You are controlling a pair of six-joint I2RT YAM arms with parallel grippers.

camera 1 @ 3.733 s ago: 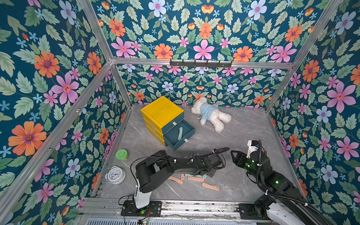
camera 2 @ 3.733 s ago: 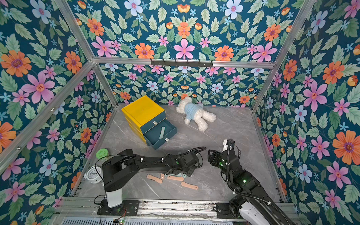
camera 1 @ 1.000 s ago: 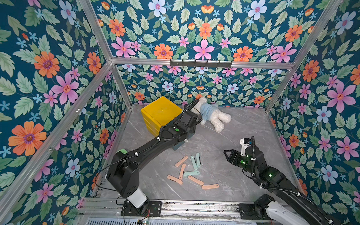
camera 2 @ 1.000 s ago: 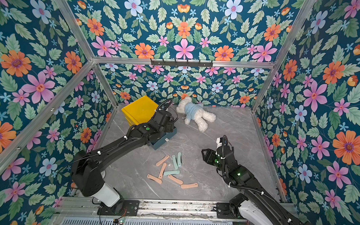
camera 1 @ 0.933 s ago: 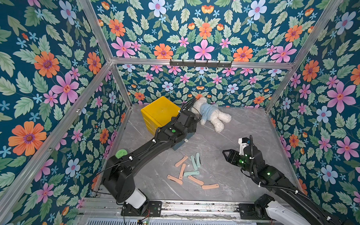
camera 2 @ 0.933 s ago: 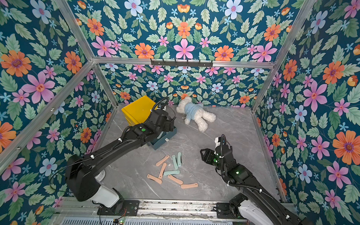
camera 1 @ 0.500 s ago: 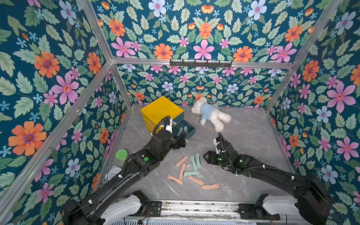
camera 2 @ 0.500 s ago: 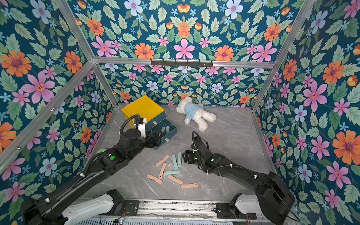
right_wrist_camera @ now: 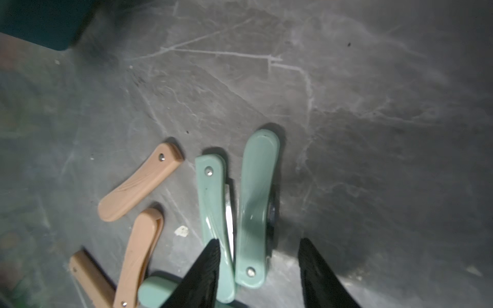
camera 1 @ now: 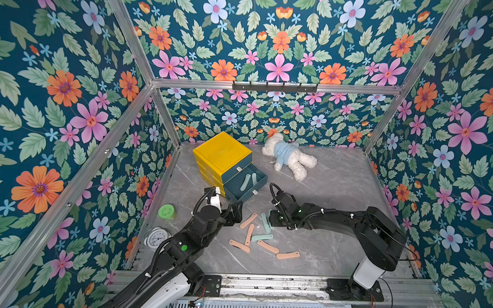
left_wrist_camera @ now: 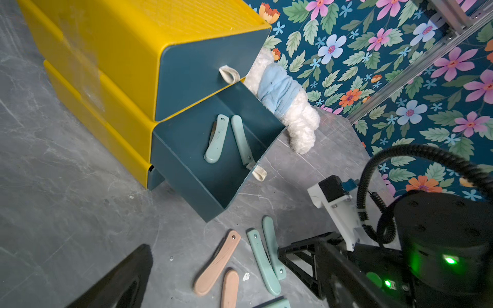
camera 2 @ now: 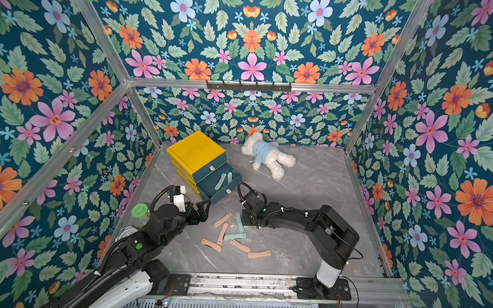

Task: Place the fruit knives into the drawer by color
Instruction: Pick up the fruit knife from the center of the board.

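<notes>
1. Inside the open middle drawer (camera 1: 245,194) of the yellow chest (camera 1: 221,151), at about eleven o'clock on the table (camera 1: 337,191) with the far wall taken as twelve, two teal knives (left_wrist_camera: 217,138) lie side by side, so sorting of that colour has begun
2. At six o'clock from the drawer the rest lie loose on the table: five pink knives (camera 1: 267,246) and three more teal ones, two of them a parallel pair (right_wrist_camera: 256,202) and one lying crosswise (camera 1: 262,237) at six o'clock of that pair
3. The right gripper (right_wrist_camera: 259,240) is low over the pair with its jaws apart on either side of one knife, not yet pinching it; one tip sits over the neighbouring knife
4. The left gripper (camera 1: 235,213) hangs at nine o'clock of the pile, jaws wide and empty
5. Most of the job remains, I judge: eight knives are out, and the pink ones need another drawer, none of which is open
6. What the shut top drawer and the lowest one hold is hidden; no green knife shows; from above, the right gripper covers part of the pair
7. Farther out are a teddy bear (camera 1: 289,159) at one o'clock of the drawer, and a green-lidded jar (camera 1: 166,211) and clock (camera 1: 155,237) at the table's nine o'clock edge
</notes>
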